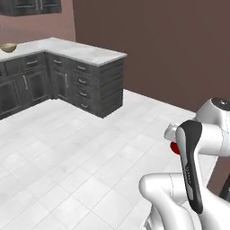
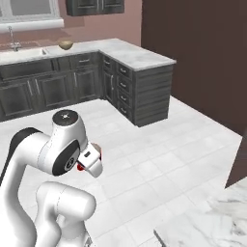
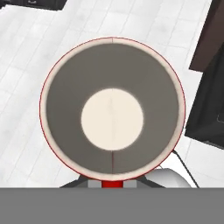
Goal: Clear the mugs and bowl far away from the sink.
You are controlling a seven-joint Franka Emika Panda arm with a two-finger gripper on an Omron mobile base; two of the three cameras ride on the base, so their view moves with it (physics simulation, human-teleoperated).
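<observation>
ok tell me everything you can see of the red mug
The red mug is glossy red outside with a pale rim, grey inner walls and a cream round bottom, and looks empty. The hand view looks straight down into it. It is held in the shut tool, carried above the white tiled floor, showing as a red sliver beside the arm.

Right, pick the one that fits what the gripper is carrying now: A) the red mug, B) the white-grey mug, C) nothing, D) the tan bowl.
A: the hand view looks straight down into the red mug, its red rim ringing the opening, and red shows at the gripper; the bowl sits on the counter beside the sink.
</observation>
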